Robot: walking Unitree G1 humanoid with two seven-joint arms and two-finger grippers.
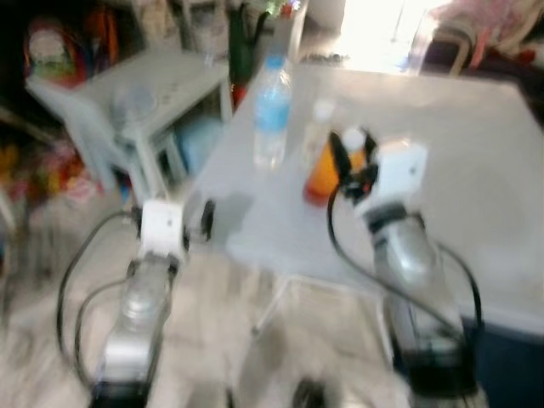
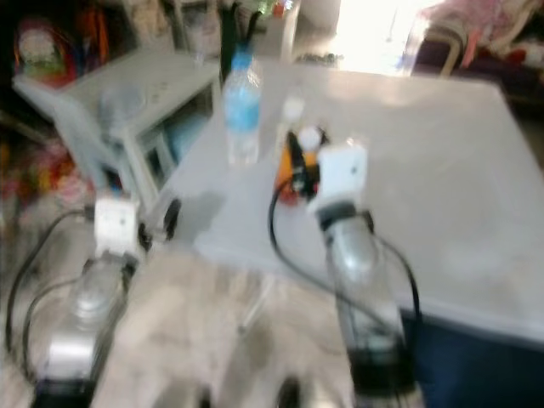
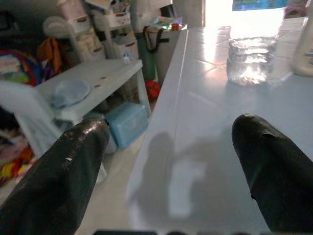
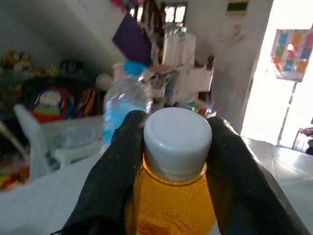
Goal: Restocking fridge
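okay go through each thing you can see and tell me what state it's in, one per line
Orange drink bottle: upright on the table, white cap on, gripped at the neck.
Water bottle: upright, blue cap on, untouched.
Right tool: shut on the orange drink bottle.
Left tool: open, holding nothing, at the white table edge.

My two eye views look from the head, forward and down, at the white table (image 1: 476, 170) and my own two arms. Both are blurry. They share almost the same scene, only moved a little sideways: the water bottle (image 1: 272, 110) and the orange bottle (image 1: 325, 174) show in both. My left wrist view sits low by the table's edge and looks along the top, between its two black fingers (image 3: 63, 176), toward a small shelf table (image 3: 93, 81). My right wrist view is very near the orange bottle's white cap (image 4: 177, 139), looking across it, with the water bottle behind
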